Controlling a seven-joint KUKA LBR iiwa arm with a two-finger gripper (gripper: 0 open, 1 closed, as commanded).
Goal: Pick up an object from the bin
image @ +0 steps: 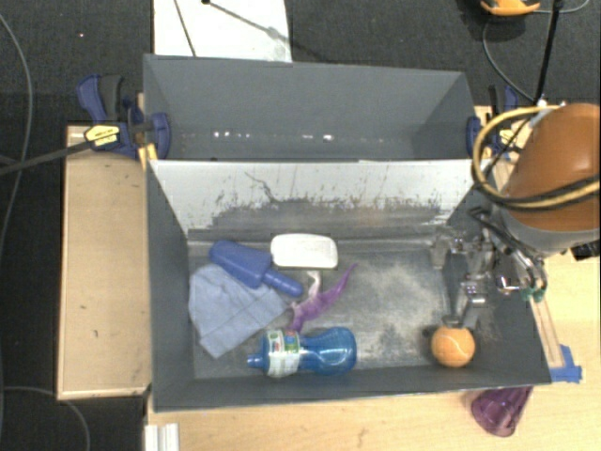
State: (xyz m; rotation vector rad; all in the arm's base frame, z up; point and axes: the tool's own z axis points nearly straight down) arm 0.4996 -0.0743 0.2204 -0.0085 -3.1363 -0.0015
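Observation:
My gripper [467,294] hangs low in the right part of the bin, close to the right wall. Directly below its tip, near the front right corner, an orange ball [454,347] rests on the bin floor. The tip stands just above the ball's top edge, and whether it touches the ball cannot be made out. I see nothing held in the gripper.
A heap lies in the left half: a blue bottle [305,352] on its side at the front, a purple toy [319,301], a white oval thing [303,251], a blue brush [252,267] and a pale blue cloth [225,308]. Bare floor separates heap and ball.

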